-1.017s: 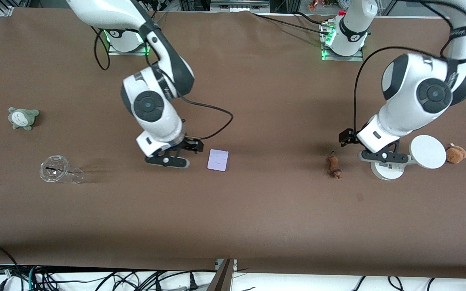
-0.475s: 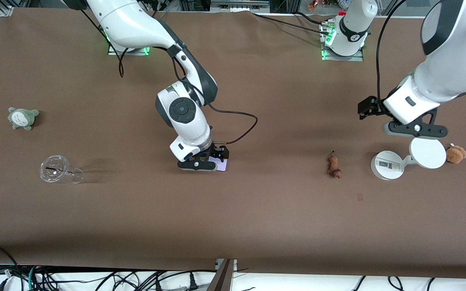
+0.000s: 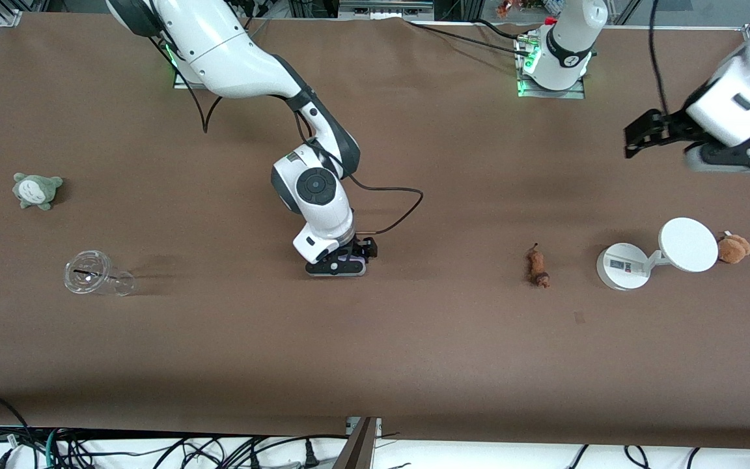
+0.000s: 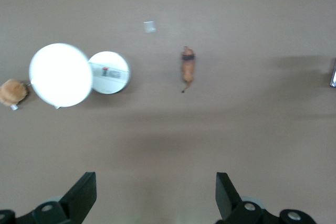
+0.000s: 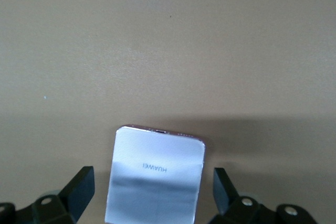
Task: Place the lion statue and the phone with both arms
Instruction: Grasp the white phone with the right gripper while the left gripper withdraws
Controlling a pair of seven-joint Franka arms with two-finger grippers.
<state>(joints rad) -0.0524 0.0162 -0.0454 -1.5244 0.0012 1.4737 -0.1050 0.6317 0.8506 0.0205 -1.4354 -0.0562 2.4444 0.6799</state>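
**Brown bench: right gripper low over phone, left gripper raised**

Brown cloth covers the bench (image 3: 414, 365). Toward the right arm's end lies a grey-green plush (image 3: 36, 190); nearer the front camera than it, a clear plastic cup (image 3: 96, 274) lies on its side.

Near mid-bench the right gripper (image 3: 338, 268) is down at the surface over the phone (image 5: 155, 174). Its fingers (image 5: 79, 190) stand spread, one on each side of the phone, with a gap visible on both sides; nothing is clamped. The phone lies flat on the bench, pale lavender back upward, lettering "HUAWEI" legible on it in the right wrist view. In the front view only a sliver of the phone (image 3: 349, 262) shows under the gripper, so its long axis on the bench cannot be judged there.

The lion statue (image 3: 537, 266) lies on its side toward the left arm's end, well apart from the phone. Its long axis runs roughly toward and away from the front camera, darker end nearer the camera, thin tail at the end toward the bases. Just beside it stands a white round-based stand (image 3: 624, 266) with a disc (image 3: 688, 244); a small label on the base is not readable. A brown plush toy (image 3: 733, 248) touches or nearly touches the disc.

The left gripper (image 3: 726, 158) hangs in the air above the stand's end of the bench, fingers (image 4: 81, 196) spread, nothing between them.
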